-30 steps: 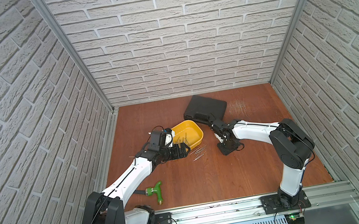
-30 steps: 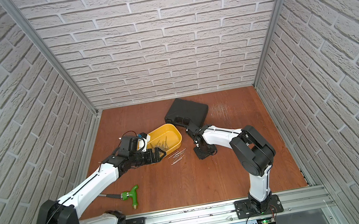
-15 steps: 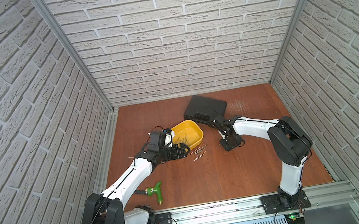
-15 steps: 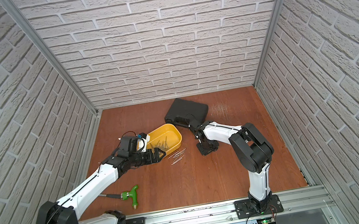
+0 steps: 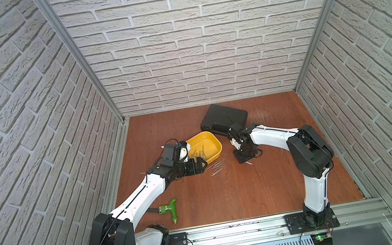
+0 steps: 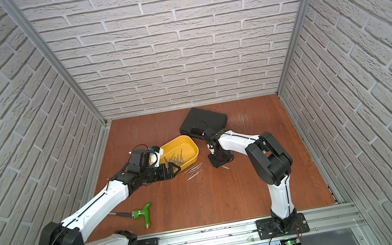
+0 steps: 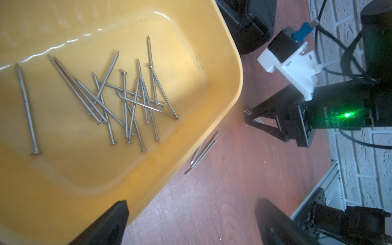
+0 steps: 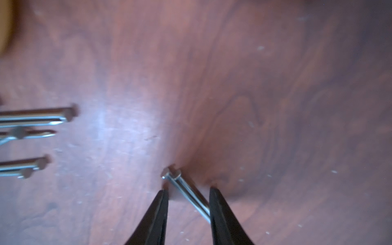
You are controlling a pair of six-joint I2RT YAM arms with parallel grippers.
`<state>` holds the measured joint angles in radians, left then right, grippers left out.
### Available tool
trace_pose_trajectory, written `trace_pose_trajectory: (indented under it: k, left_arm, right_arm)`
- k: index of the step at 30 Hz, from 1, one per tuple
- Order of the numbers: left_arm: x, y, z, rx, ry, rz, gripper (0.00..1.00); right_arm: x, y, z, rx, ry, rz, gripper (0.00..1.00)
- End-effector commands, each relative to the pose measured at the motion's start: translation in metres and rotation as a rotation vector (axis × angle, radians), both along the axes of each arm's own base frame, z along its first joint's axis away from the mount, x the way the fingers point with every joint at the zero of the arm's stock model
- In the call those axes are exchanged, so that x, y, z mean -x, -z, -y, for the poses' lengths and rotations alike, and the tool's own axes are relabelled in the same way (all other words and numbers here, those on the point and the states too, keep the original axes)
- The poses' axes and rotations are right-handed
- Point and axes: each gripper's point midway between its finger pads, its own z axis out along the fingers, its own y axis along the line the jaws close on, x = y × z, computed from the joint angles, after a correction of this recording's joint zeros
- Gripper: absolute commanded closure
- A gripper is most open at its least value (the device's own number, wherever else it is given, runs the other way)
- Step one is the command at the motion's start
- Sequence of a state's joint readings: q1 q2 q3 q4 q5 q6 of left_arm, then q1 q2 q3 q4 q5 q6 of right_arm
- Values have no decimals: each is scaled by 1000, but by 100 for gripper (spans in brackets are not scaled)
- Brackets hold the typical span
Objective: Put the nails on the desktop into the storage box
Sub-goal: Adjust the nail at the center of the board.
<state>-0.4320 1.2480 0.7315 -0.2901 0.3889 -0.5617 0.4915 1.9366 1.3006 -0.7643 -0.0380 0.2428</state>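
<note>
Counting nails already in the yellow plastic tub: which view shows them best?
Left wrist view: thin silvery nails lie sharp and close in the yellow tub. Both top views show them tiny; right wrist misses them.

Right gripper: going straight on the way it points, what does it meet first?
The right gripper points down; likely the two nails between its fingertips first, then the desktop just beneath. Depth is unclear.
</note>
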Motion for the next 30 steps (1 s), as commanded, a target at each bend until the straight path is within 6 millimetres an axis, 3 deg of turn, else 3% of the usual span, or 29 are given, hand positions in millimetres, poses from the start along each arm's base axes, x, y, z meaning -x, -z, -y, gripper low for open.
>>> trace_pose_trajectory:
  k: [1,5,11,18,24,30]
  left_arm:
    - [1,3,-5,-5,-13,0,2]
    - [1,5,-6,-9,-17,-6,2]
    - [0,11,-8,-17,-26,-22,2]
    - [5,12,-11,-13,-33,-17,2]
    - [4,12,-10,-4,-29,-24,2]
    - [3,11,1,-18,15,-18,2]
  right_arm:
    - [18,6,-22,-123,21,-60,62]
    - [30,-4,-32,-221,66,-80,63]
    - [27,-23,-38,-310,99,-64,64]
    - [29,-17,-3,-54,8,-25,65]
    - [52,-23,11,92,-76,-7,60]
    - [90,-44,30,53,170,-17,49]
